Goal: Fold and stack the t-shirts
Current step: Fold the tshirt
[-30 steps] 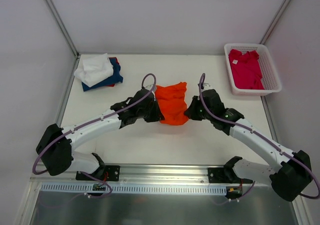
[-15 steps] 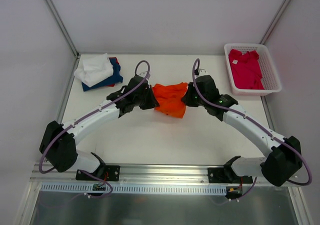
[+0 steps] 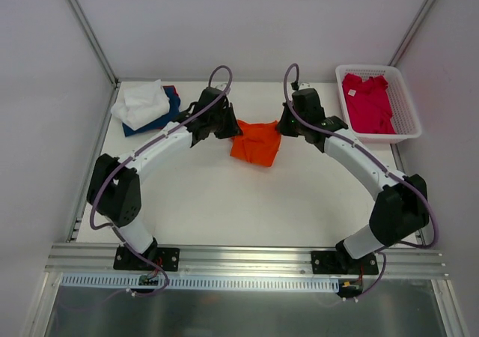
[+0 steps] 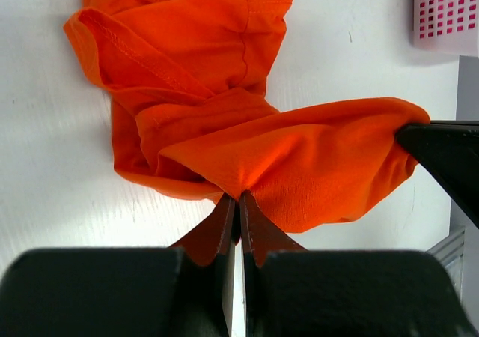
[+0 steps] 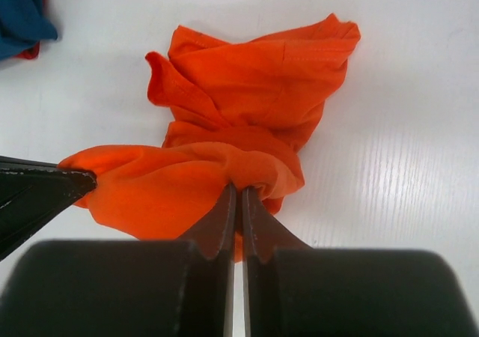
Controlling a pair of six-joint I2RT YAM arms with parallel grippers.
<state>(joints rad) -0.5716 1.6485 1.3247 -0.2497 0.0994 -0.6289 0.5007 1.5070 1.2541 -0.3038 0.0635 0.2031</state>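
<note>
The orange t-shirt [image 4: 224, 90]: soft matt knit cloth, stitched hems. The surface [image 5: 404, 172]: white, smooth, faintly glossy, with fine grain lines. The basket [image 3: 406, 111]: white plastic mesh. The left claw [image 4: 238, 202]: matt black, possibly plastic. The near rail [image 3: 247, 256]: bare metal, dull sheen.

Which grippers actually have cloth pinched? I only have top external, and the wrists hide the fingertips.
Observer: The left wrist view shows the left gripper shut on a fold of the orange t-shirt.
Operator: And the right?
Observer: The right wrist view shows the right gripper shut on a bunched fold of the same shirt.
Operator: Deep grips?
Observer: No, both pinch the cloth only at the very tips.
</note>
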